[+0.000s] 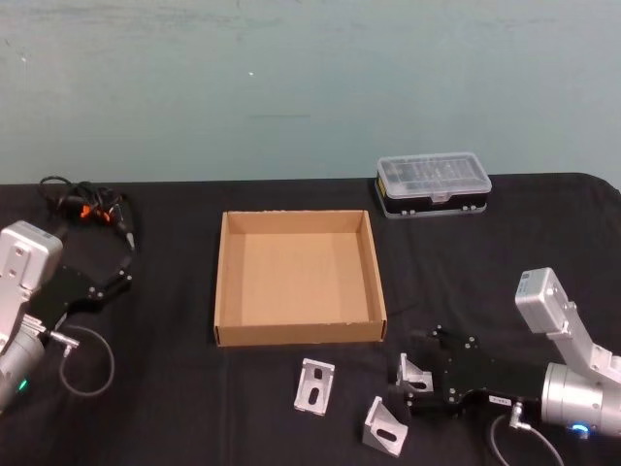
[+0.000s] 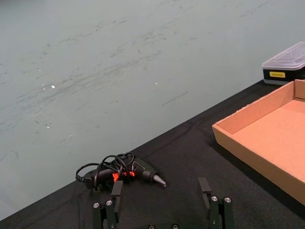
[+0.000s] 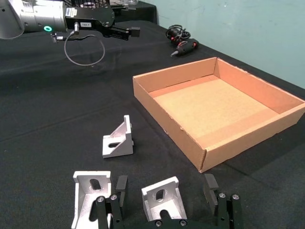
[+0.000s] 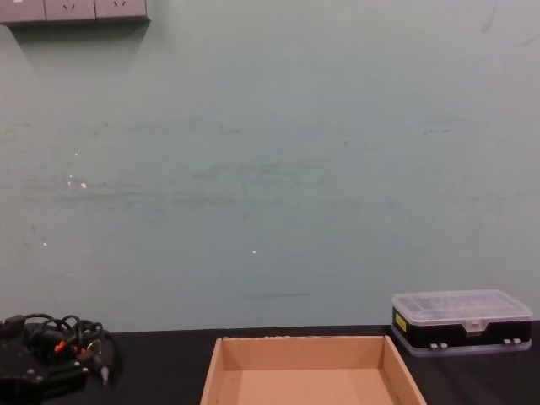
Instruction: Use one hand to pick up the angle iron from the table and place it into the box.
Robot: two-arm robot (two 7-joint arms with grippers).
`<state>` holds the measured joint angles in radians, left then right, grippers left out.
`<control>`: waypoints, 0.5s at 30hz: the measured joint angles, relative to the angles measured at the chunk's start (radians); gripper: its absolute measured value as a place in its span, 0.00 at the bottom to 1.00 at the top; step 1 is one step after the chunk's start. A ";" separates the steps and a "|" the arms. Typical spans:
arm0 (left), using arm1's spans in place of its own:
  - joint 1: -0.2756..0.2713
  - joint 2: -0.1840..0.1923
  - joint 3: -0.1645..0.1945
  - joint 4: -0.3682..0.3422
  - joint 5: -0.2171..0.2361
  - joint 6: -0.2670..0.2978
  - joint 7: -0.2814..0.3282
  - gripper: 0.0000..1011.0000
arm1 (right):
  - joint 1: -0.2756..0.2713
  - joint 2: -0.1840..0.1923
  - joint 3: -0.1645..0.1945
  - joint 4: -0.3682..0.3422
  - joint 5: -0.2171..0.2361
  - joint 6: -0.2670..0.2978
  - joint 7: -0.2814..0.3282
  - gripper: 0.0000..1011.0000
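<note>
Three angle irons (image 1: 314, 385), one box (image 1: 296, 335), one case (image 1: 433, 182)

Probably a robotics lab or workshop: a black table (image 1: 175, 388) against a scuffed pale-green wall (image 4: 270, 169), wall sockets (image 4: 76, 8), a corded hand tool (image 2: 124, 172), a parts case (image 1: 433, 183).

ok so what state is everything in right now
box: open top, empty
black case: lid shut
right end effector: open, astride one angle iron
left end effector: open, holding nothing
other two angle irons: loose on the table
corded tool: lying down, cord bundled
</note>
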<state>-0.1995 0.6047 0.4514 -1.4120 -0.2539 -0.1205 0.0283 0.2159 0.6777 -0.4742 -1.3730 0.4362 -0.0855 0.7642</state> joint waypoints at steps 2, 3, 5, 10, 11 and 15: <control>0.000 0.000 0.000 0.000 0.000 0.000 0.000 0.99 | 0.005 -0.002 -0.005 0.005 -0.002 0.002 0.003 0.99; 0.000 0.000 0.000 0.000 0.000 0.000 0.000 0.99 | 0.007 -0.002 -0.007 0.006 -0.003 0.002 0.005 0.99; 0.000 0.000 0.000 0.000 0.000 0.000 0.000 0.99 | 0.011 -0.004 -0.011 0.009 -0.004 0.003 0.006 0.99; 0.000 0.000 0.000 0.000 0.000 0.000 0.000 0.99 | 0.024 -0.009 -0.022 0.022 -0.010 0.005 0.008 0.99; 0.000 0.000 0.000 0.000 0.000 0.000 0.000 0.99 | 0.025 -0.010 -0.023 0.023 -0.010 0.006 0.008 0.99; 0.000 0.000 0.000 0.000 0.000 0.000 0.000 0.99 | 0.032 -0.015 -0.028 0.033 -0.011 0.008 0.008 0.99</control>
<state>-0.1996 0.6047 0.4514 -1.4120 -0.2539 -0.1205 0.0283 0.2480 0.6625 -0.5018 -1.3401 0.4251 -0.0779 0.7722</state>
